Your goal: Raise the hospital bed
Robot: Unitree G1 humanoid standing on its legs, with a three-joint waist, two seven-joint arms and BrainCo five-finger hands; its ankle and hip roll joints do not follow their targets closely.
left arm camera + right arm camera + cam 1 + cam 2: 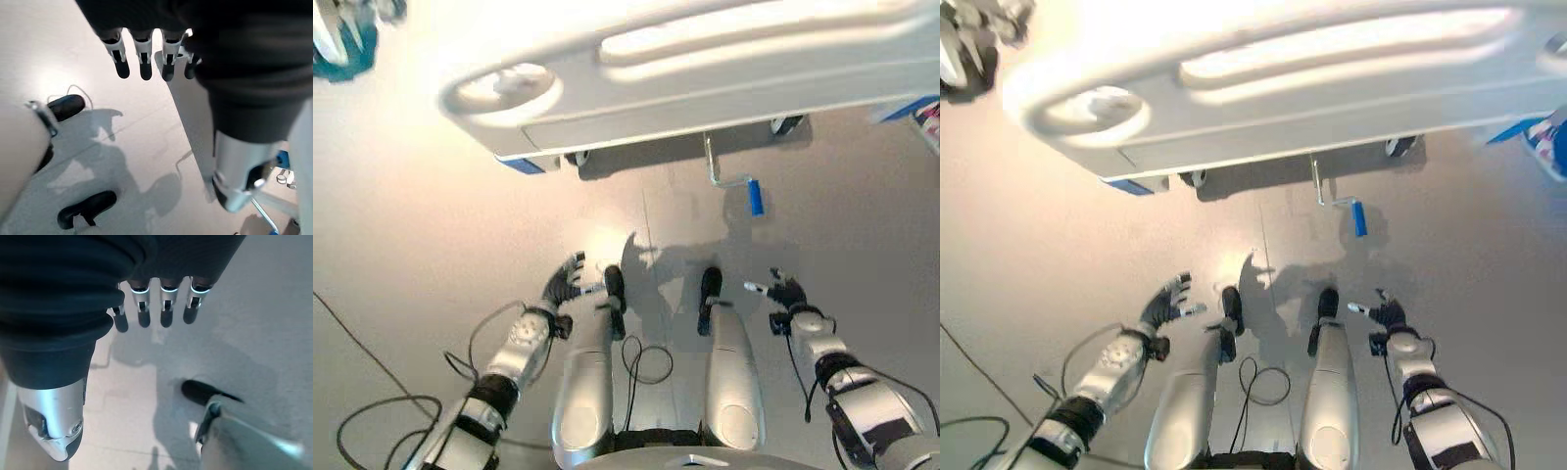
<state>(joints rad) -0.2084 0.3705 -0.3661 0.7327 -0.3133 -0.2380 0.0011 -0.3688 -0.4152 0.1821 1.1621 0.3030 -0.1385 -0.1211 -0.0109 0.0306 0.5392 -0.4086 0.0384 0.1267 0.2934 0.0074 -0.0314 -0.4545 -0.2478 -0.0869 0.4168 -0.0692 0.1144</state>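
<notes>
The white footboard of the hospital bed (685,73) spans the top of the eye views. Below its middle a metal crank with a blue handle (756,197) sticks out near the floor. My left hand (563,282) hangs low at the left, fingers straight and holding nothing, well short of the crank. My right hand (787,294) hovers at the right, below and slightly right of the blue handle, also open and empty. Both wrist views look past relaxed fingers (142,61) (164,308) at bare floor.
Bed castors (786,124) stand under the frame on the pale floor. A blue corner piece (524,165) marks the bed's left end. A teal-and-white object (342,39) sits at the top left, and a blue item (920,110) at the right edge.
</notes>
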